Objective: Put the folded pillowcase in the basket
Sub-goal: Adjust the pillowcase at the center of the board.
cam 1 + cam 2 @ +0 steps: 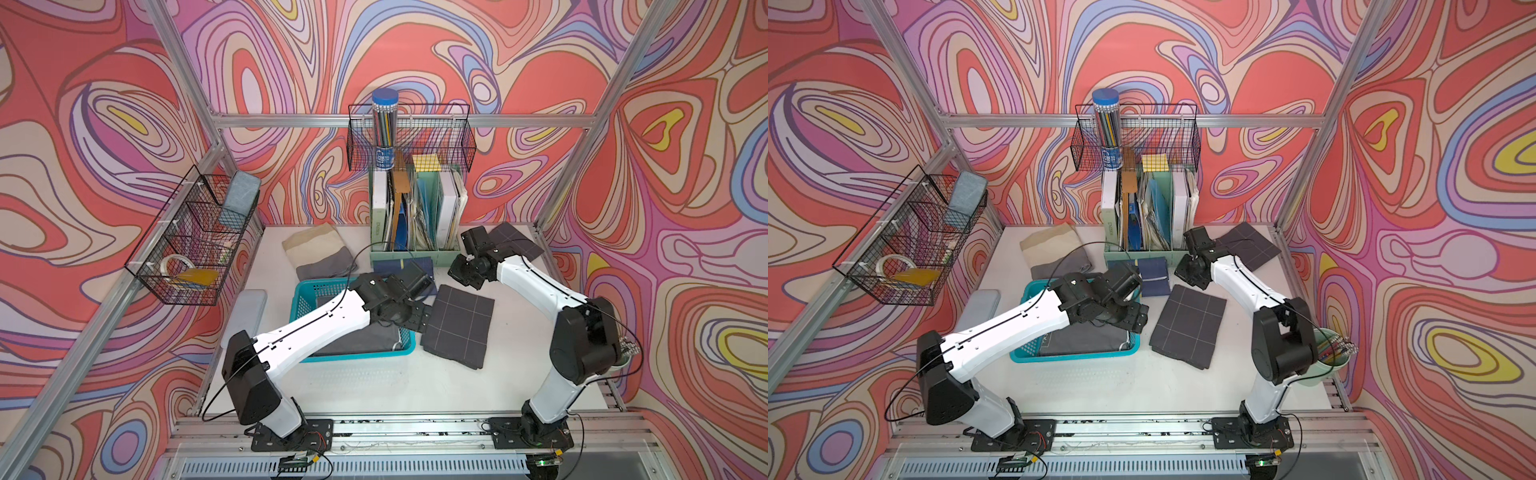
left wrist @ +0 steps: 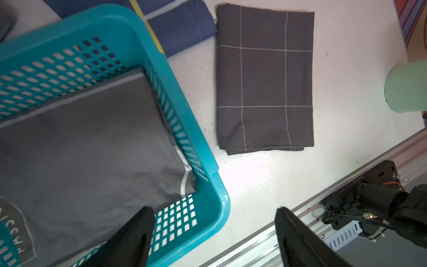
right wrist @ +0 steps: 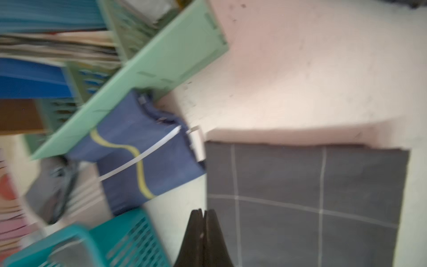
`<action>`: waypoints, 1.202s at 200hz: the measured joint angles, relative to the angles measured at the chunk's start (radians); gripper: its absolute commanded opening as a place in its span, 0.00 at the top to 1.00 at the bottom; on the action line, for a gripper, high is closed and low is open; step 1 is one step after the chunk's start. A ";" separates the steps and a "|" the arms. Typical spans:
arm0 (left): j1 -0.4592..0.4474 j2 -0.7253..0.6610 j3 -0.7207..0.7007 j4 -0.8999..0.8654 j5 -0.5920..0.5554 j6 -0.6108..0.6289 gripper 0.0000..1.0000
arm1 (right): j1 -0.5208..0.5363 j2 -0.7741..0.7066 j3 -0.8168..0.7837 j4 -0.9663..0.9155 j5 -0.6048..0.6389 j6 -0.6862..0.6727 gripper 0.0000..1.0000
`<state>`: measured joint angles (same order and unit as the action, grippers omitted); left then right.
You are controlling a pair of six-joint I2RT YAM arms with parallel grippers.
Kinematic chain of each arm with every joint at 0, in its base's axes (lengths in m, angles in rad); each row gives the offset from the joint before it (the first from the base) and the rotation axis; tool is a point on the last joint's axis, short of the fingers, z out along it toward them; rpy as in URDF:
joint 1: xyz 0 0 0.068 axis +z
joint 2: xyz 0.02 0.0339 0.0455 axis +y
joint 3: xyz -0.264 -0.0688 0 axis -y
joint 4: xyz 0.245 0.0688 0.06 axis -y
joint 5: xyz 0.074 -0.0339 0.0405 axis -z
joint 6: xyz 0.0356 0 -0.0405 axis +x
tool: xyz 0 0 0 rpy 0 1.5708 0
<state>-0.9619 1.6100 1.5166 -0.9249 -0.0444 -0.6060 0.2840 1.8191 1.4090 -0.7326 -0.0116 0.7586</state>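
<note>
White matte tabletop (image 1: 374, 386), lightly scuffed and specked in the left wrist view, enclosed by an aluminium profile frame (image 1: 291, 121) and walls (image 1: 415, 50) printed with swirling coral, lilac, blue and yellow bands. Two black wire baskets hung on the frame, one on the side rail (image 1: 191, 241), one on the rear rail (image 1: 411, 137). Mint-green file organiser (image 3: 175, 53) standing below the rear one. On the table: turquoise basket (image 2: 203, 148), rectangular, glossy moulded plastic, thick rounded rim, square perforations in walls and floor. Inside it, flat on the floor: grey folded pillowcase (image 2: 92, 143), soft matte weave, faint creases, pale band along one edge, one corner against the perforated wall. Just beside the basket, not touching: dark checked cloth (image 1: 459, 326), folded, thin white grid lines. Navy cloth (image 3: 150, 143) with a yellow wavy line, against the organiser base. Left gripper (image 2: 213, 209) above the basket's corner, spread wide, nothing between the fingers. Right gripper (image 3: 203, 211) clenched, empty, over the table by the checked cloth's edge.
</note>
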 measured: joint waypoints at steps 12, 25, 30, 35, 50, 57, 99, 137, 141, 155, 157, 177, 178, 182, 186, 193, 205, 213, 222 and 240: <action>-0.035 0.024 0.000 0.021 -0.006 -0.018 0.14 | -0.027 0.079 0.001 -0.027 0.017 -0.062 1.00; -0.065 0.038 -0.005 0.050 -0.006 -0.039 0.14 | -0.037 0.138 0.001 -0.060 0.031 -0.111 1.00; -0.074 0.040 -0.008 0.061 -0.005 -0.047 0.14 | -0.037 0.157 0.001 -0.071 0.035 -0.127 1.00; -0.081 0.042 -0.012 0.073 -0.003 -0.053 0.14 | -0.039 0.169 0.000 -0.078 0.037 -0.138 1.00; -0.098 0.050 -0.014 0.097 0.004 -0.071 0.14 | -0.043 0.177 -0.007 -0.083 0.039 -0.157 1.00; -0.105 0.060 -0.013 0.107 0.008 -0.076 0.14 | -0.046 0.169 -0.018 -0.081 0.045 -0.158 1.00; -0.156 0.191 0.010 0.119 0.029 -0.095 0.13 | -0.086 0.005 -0.237 -0.078 0.101 -0.093 1.00; -0.176 0.240 0.000 0.128 0.034 -0.121 0.14 | -0.091 -0.302 -0.451 -0.138 0.028 0.041 1.00; -0.176 0.240 0.000 0.129 0.034 -0.124 0.14 | -0.087 -0.336 -0.455 -0.145 0.018 0.051 1.00; -0.176 0.240 0.000 0.133 0.029 -0.133 0.16 | -0.077 -0.433 -0.456 -0.143 -0.013 0.069 1.00; -0.176 0.240 0.000 0.134 0.027 -0.136 0.16 | -0.076 -0.446 -0.455 -0.142 -0.020 0.069 1.00; -0.176 0.216 -0.039 0.164 0.004 -0.151 0.18 | -0.058 -0.464 -0.430 -0.119 -0.089 0.033 1.00; -0.176 0.214 -0.042 0.166 0.003 -0.152 0.18 | -0.056 -0.459 -0.428 -0.114 -0.093 0.028 1.00; -0.176 0.200 -0.056 0.171 -0.005 -0.153 0.18 | -0.045 -0.442 -0.422 -0.105 -0.108 0.018 1.00; -0.176 0.185 -0.071 0.173 -0.014 -0.153 0.18 | -0.033 -0.421 -0.417 -0.095 -0.117 0.006 1.00; -0.176 0.158 -0.086 0.171 -0.031 -0.153 0.18 | 0.002 -0.375 -0.409 -0.076 -0.127 -0.011 1.00; -0.176 0.100 -0.092 0.159 -0.074 -0.150 0.16 | 0.087 -0.303 -0.404 -0.044 -0.143 -0.040 1.00; -0.176 0.061 -0.090 0.158 -0.102 -0.145 0.15 | 0.147 -0.267 -0.398 -0.032 -0.159 -0.055 1.00; -0.175 0.008 -0.084 0.149 -0.141 -0.138 0.15 | 0.214 -0.234 -0.385 -0.020 -0.179 -0.069 1.00; -0.167 -0.089 -0.073 0.135 -0.208 -0.126 0.15 | 0.289 -0.196 -0.355 -0.001 -0.207 -0.084 1.00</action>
<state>-1.1290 1.5215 1.4433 -0.7898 -0.2520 -0.7322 0.5732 1.6234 1.0538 -0.7338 -0.2184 0.6750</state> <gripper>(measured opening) 0.849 0.045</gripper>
